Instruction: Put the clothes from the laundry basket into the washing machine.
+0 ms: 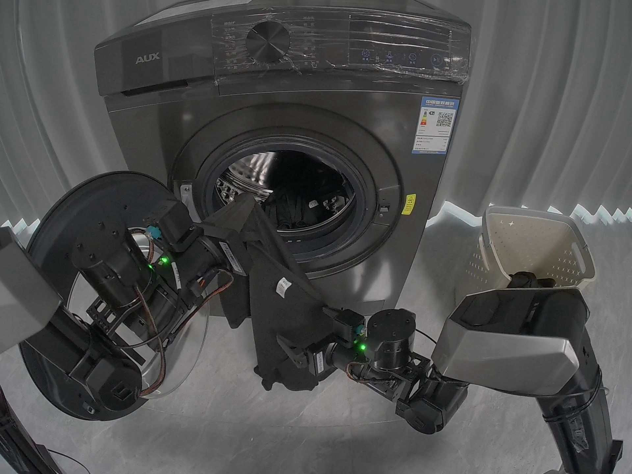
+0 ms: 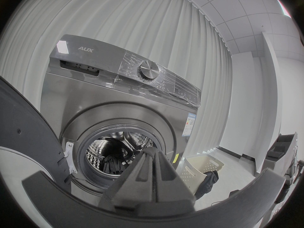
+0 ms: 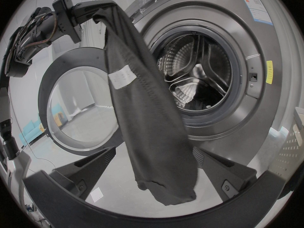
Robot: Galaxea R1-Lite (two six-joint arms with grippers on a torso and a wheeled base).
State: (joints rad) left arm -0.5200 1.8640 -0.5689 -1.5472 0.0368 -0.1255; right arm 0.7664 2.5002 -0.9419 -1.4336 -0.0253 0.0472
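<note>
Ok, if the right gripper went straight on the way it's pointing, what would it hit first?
Likely the dark garment hanging from the left gripper; the washing machine's drum opening sits farther behind.

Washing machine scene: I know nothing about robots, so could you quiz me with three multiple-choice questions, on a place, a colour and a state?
1. Where does the cream perforated plastic laundry basket stand?
A) atop the grey front-loading washing machine
B) inside its drum
C) on the floor, on the robot's right of the machine

2. What colour is the hanging cloth garment?
A) dark charcoal
B) white
C) cream

3. The left end effector is:
A) open and empty
B) shut on the garment
C) holding the basket

C: the basket sits on the floor beside the machine.
A: the cloth is dark throughout.
B: it pinches the garment's top edge.
</note>
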